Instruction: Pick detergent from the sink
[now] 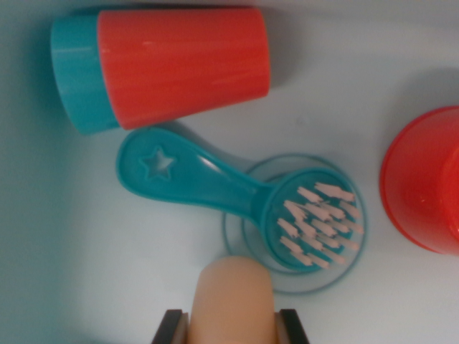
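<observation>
- The detergent bottle point(232, 297) sits at the bottom middle of the wrist view, a pale peach, rounded shape pointing up into the frame.
- The gripper point(232, 328) has it clamped: two dark fingers point(169, 327) press against the bottle on either side, right at the bottom edge.
- Just above the bottle's rounded end lies a teal brush point(229, 193), bristles facing up, its head over a teal ring that looks like the drain point(301, 287).
- The brush handle has a star cut-out and slants up toward the wrist view's left.
- Above the handle, near it, a red cup point(161, 68) with a teal band lies on its side across the top.
- At the wrist view's right edge, part of a red round bowl-like thing point(419, 179) shows, well apart from the bottle.
- Everything but the bottle rests on the pale blue sink floor point(64, 244).
</observation>
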`<state>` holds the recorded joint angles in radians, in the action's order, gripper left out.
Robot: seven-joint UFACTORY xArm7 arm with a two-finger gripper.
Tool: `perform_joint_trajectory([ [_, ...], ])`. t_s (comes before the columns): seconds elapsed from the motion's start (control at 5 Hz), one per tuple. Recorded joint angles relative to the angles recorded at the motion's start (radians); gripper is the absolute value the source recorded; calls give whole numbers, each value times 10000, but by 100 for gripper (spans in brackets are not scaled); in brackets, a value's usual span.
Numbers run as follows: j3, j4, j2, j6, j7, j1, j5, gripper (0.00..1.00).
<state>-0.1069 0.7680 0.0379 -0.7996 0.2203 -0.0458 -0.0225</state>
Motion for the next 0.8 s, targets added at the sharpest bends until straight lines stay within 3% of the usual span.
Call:
perform_joint_trajectory([
  [0.8, 2, 189, -92, -280, -12, 2, 12, 100],
])
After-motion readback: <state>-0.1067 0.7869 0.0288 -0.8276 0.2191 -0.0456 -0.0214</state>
